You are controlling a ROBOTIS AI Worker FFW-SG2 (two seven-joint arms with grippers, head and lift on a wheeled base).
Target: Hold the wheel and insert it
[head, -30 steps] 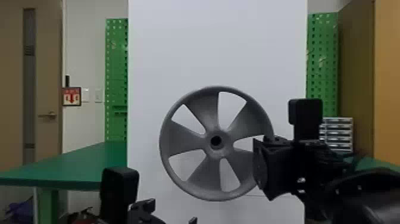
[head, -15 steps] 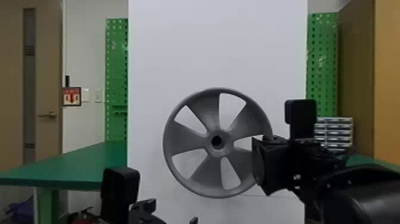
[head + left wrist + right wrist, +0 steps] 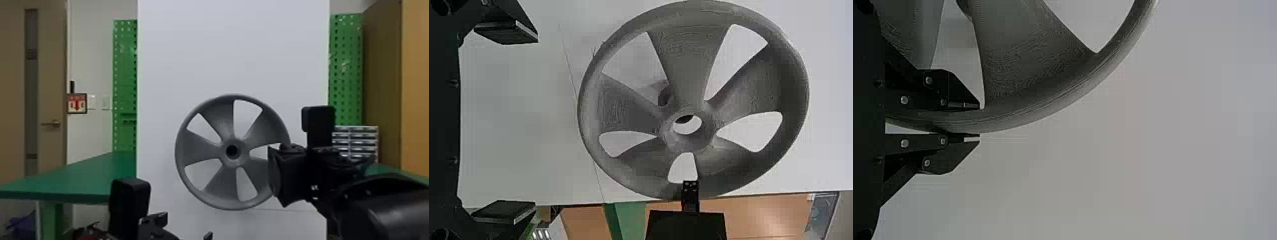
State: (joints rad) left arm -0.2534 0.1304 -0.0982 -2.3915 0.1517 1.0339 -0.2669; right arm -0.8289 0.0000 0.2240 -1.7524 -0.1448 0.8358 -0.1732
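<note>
My right gripper (image 3: 287,175) is at the grey five-spoked wheel's right edge; in the right wrist view this gripper (image 3: 979,122) is shut on the rim, one finger on each side. Upright before the white panel, the wheel (image 3: 212,188) has its round hub hole facing me. Through that hole, the left wrist view shows white panel with a dark edge. Behind the wheel's spokes, a grey rounded part (image 3: 664,95) is partly visible. Low in the head view, my left gripper (image 3: 182,228) stands below and left of the wheel; in its wrist view this gripper (image 3: 535,121) is open and holds nothing.
The tall white panel (image 3: 229,48) stands behind the wheel. A green table (image 3: 89,175) extends at the left, and small drawers (image 3: 364,140) stand behind my right arm. Green pegboards (image 3: 126,73) flank the panel, with a door farther left.
The wheel, held in my right gripper, has moved away from the head camera toward the panel and looks slightly smaller. My right wrist has shifted a little left; the left arm is nearly still.
</note>
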